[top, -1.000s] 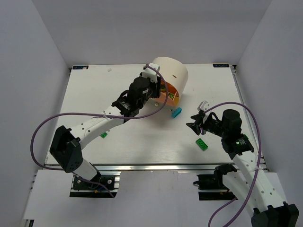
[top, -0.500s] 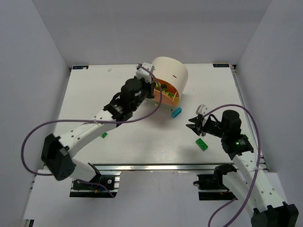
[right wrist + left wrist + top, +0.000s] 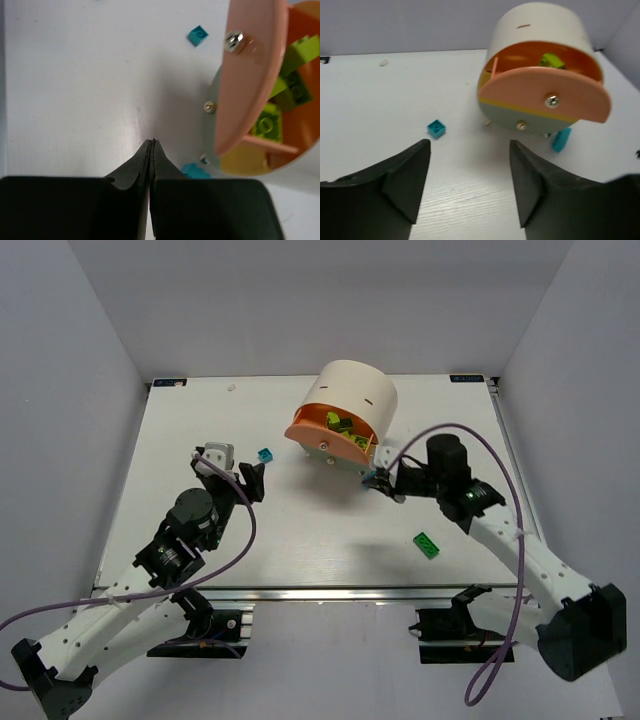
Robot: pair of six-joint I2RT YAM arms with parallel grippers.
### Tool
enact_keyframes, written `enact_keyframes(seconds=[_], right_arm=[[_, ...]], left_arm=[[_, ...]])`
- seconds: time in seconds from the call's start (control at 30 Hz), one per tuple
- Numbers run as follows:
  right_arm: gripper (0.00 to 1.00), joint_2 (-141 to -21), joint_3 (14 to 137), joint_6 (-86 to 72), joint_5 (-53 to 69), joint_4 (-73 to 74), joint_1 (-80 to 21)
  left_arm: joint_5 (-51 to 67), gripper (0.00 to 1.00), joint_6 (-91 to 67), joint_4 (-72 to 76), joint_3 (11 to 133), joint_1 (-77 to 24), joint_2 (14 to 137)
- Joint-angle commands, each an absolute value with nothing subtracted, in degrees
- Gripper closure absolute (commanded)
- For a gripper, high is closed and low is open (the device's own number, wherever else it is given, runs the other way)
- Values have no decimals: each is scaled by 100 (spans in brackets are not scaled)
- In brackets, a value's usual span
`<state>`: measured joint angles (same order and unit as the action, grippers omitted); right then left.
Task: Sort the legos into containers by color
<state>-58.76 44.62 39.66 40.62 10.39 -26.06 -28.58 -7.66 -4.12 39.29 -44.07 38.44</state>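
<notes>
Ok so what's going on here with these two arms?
They're sorting legos into a drum's drawers. The top drawer stands open with lime and dark green bricks inside. The left gripper, open, faces a small teal brick. The right gripper, shut on nothing, sits beside a long teal brick. A green brick lies loose.

White desk [image 3: 330, 540] with a faint grain, seen from above. It is enclosed by a pale grey back wall [image 3: 320, 300], a left wall [image 3: 60, 390] and a right wall [image 3: 590, 360] of the same tone. A silver metal rail [image 3: 330, 593] runs along the desk's near edge. A small black fitting [image 3: 168, 382] marks the far left corner, and a second fitting [image 3: 468, 378] the far right. A tiny white scrap [image 3: 231, 388] lies near the far edge, left of centre.
</notes>
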Motion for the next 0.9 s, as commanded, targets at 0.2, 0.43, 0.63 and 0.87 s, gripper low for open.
enact_keyframes(seconds=[0.2, 0.43, 0.63, 0.87], right_arm=[[100, -7680, 6309, 3147, 1392, 466, -3769], [100, -8323, 6890, 2487, -868, 71, -4025], [100, -8499, 6969, 2426, -1556, -343, -3982], [100, -8850, 7189, 2479, -1670, -299, -3964]], left_arm=[[-3357, 16, -580, -1045, 4087, -4386, 3990], [-3270, 15, -519, -1002, 4070, -4386, 3858], [-2831, 11, -562, -888, 4025, -4386, 3858], [-1882, 11, -571, -625, 3920, -4386, 3858]])
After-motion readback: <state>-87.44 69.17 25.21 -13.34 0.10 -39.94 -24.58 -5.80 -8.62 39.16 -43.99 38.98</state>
